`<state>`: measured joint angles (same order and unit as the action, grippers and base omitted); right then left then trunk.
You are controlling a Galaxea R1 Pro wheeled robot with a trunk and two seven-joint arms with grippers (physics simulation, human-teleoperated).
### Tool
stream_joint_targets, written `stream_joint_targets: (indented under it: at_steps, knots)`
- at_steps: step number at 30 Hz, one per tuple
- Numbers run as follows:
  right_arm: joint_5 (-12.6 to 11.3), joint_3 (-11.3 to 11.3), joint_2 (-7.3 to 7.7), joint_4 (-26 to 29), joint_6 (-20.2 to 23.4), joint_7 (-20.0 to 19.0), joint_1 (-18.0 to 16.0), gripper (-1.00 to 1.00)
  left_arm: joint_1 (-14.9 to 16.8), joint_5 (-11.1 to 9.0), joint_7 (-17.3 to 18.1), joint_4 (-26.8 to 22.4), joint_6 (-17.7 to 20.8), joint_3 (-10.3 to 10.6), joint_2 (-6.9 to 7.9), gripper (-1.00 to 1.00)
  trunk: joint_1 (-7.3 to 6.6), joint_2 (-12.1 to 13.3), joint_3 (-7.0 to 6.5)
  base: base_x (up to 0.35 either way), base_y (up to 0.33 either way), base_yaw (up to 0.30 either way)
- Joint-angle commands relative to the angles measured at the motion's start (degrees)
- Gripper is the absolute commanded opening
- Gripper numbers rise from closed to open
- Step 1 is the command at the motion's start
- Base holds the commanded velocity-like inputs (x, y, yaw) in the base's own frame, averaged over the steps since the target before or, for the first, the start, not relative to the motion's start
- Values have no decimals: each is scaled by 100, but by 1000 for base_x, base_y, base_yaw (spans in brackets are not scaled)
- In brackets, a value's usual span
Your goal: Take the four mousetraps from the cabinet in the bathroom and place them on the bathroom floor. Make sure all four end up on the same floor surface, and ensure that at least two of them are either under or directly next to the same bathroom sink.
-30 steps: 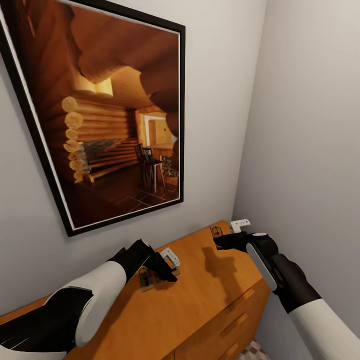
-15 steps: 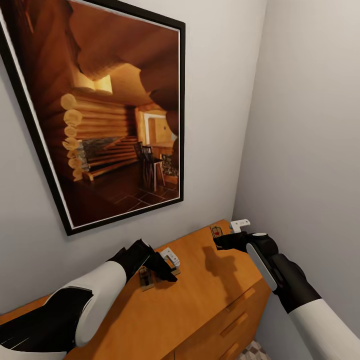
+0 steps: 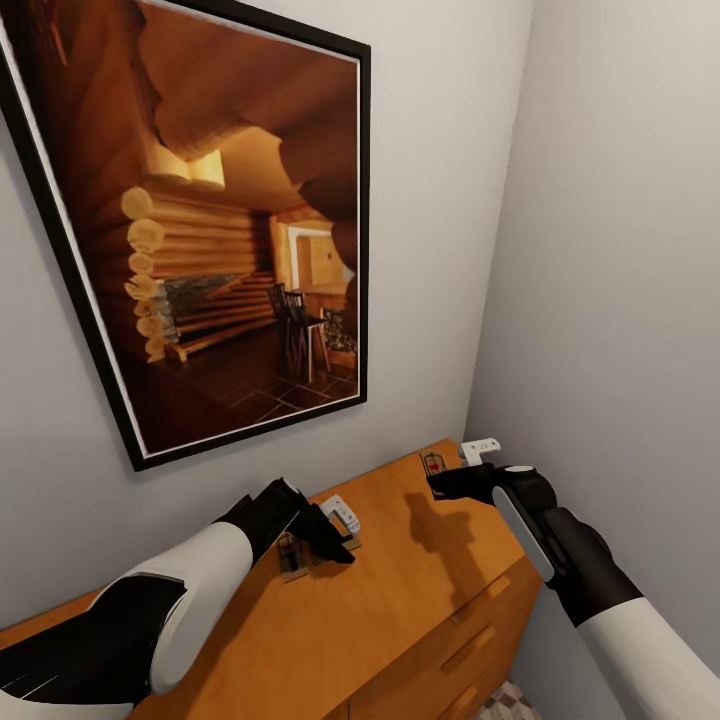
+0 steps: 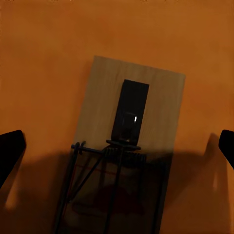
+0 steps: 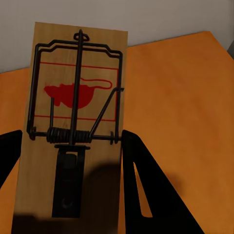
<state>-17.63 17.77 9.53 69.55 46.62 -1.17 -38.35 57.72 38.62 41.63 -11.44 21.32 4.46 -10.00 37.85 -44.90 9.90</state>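
Head view: both arms reach over the flat top of the orange-brown cabinet [image 3: 420,590], which stands in a corner between two pale walls. A large black-framed picture [image 3: 200,230] of a log-cabin interior hangs on the wall just above the cabinet top, close over the left arm.

Left gripper [image 3: 335,535]: hangs low above a mousetrap [image 3: 293,560] lying flat on the cabinet top. In the left wrist view this trap [image 4: 129,146] lies centred between the two dark fingertips [image 4: 9,151], which sit at the far edges of the view, spread wide, clear of the board. Lower half of the trap is in the gripper's shadow; its red mark is hard to make out.

Right gripper [image 3: 445,485]: near the back corner of the top, at a second mousetrap [image 3: 433,463]. In the right wrist view the trap [image 5: 73,126] sits between the dark fingers [image 5: 141,180], one touching the board's long edge, the other cut off at the frame edge. Cannot tell whether they grip it.

Drawer handles [image 3: 480,605] show on the cabinet front. A sliver of patterned bathroom floor [image 3: 510,700] shows at the bottom edge
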Motion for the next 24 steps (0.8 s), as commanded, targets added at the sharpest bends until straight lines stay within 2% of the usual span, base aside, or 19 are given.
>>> stream_joint_targets:
  at_steps: [1,19,20,24]
  knots:
    - [-4,7,5,6,23,-14,-6,-100,2,-11,21,-14,48,28,0,100,1,-7,9,0,0,0]
    - [-4,7,5,6,23,-15,-6,-100,2,-12,23,-17,46,28,0,100,1,-7,9,0,0,0]
    - [-4,7,5,6,23,-15,-6,-100,2,-12,24,-17,47,28,0,-100,1,-7,9,0,0,0]
    - [-4,9,5,6,23,-15,-6,-100,2,-12,30,-16,48,28,0,-100,1,-7,9,0,0,0]
